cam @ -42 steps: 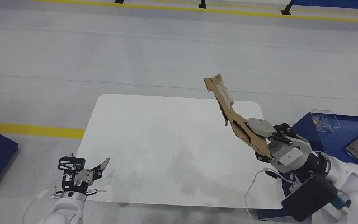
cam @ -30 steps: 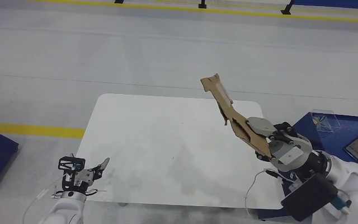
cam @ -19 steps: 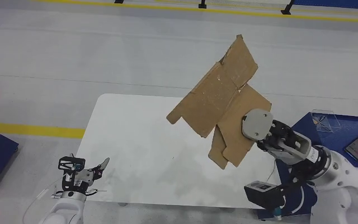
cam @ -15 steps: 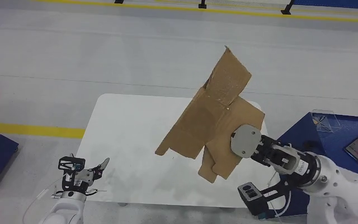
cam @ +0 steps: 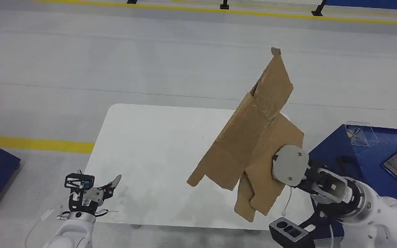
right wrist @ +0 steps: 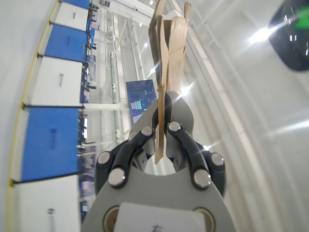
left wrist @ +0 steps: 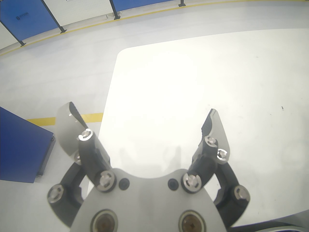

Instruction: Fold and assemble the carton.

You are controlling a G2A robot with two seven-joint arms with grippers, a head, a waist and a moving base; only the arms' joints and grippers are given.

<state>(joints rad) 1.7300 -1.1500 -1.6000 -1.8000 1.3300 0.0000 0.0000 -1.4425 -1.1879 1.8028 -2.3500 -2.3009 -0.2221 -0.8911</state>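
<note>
Carry step, apparently: the right gripper [right wrist: 164, 112] is clamping the flat carton [cam: 248, 149] aloft, frame right. Next probably requires lowering it onto the table [cam: 149, 155]; the left gripper [left wrist: 141, 108] is hanging open, lower left.

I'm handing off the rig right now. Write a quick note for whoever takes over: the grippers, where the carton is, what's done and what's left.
Right gripper: shut on the carton near one edge. It holds the flattened carton tilted in the air over the right part of the table.
Left gripper: open and holding nothing, by the table's near left corner.
Done: the carton is lifted off the table.
Left: open it into a box shape, fold the flaps and assemble it. The left arm will probably have to come over to help.
</note>
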